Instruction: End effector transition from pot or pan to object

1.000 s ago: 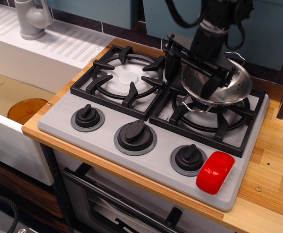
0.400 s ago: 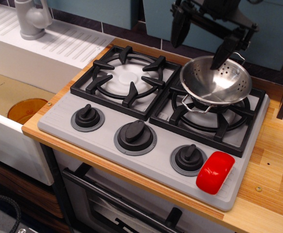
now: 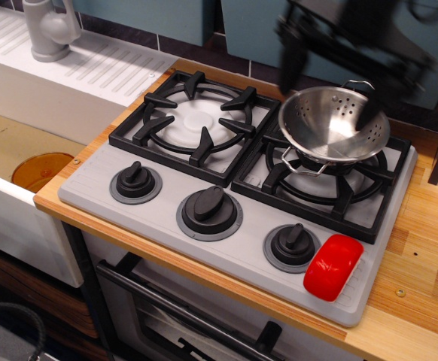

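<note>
Above the far right burner, a blurred black claw [image 3: 332,75] is seen spread wide and empty over the steel colander [image 3: 334,123], which is left on the grate. The red object [image 3: 333,267], near right beside a knob [image 3: 292,246], is not yet reached.

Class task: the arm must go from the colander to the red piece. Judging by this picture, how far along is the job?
Done: the colander sits on the right burner, released, with nothing in it. In hand: the gripper, blurred and open, is above the colander's far side. Left: the whole way to the red piece, which lies untouched at the stove's front right corner beside the right knob.
</note>
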### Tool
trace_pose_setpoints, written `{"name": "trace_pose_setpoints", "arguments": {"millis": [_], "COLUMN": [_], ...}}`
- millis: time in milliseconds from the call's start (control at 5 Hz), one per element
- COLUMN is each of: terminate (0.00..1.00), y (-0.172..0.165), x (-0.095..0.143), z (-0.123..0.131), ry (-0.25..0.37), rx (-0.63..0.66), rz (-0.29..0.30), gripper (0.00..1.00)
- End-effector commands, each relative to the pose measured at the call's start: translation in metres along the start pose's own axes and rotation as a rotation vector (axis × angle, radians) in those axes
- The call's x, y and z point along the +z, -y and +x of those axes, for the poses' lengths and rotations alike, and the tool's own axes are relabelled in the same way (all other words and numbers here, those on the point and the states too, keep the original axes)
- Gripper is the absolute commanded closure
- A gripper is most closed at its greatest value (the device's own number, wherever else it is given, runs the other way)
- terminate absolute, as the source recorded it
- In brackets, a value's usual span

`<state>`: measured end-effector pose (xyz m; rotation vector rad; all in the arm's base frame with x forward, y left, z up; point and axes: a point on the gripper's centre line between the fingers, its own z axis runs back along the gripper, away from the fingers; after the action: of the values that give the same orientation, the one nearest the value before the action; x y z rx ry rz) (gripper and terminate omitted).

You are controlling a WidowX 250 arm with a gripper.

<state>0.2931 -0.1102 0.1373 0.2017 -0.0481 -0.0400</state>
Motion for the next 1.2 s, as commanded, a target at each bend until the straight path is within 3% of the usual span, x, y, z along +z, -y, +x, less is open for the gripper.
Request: {"name": "trace_pose_setpoints", "arguments": {"millis": [0, 200, 600, 1000], "terminate": [0.00, 0.00, 0.00, 0.00], "y": [0.045, 0.058, 0.051, 0.046], "x": [0.011, -0.002, -0.027, -0.068], "z": [-0.020, -0.024, -0.026, -0.033], "ry": [0.110, 0.152, 0.205, 0.232], "rx": [0.014, 0.011, 0.003, 0.016], "rz": [0.009, 0.017, 0.015, -0.027], "gripper": [0.00, 0.00, 0.00, 0.00]}}
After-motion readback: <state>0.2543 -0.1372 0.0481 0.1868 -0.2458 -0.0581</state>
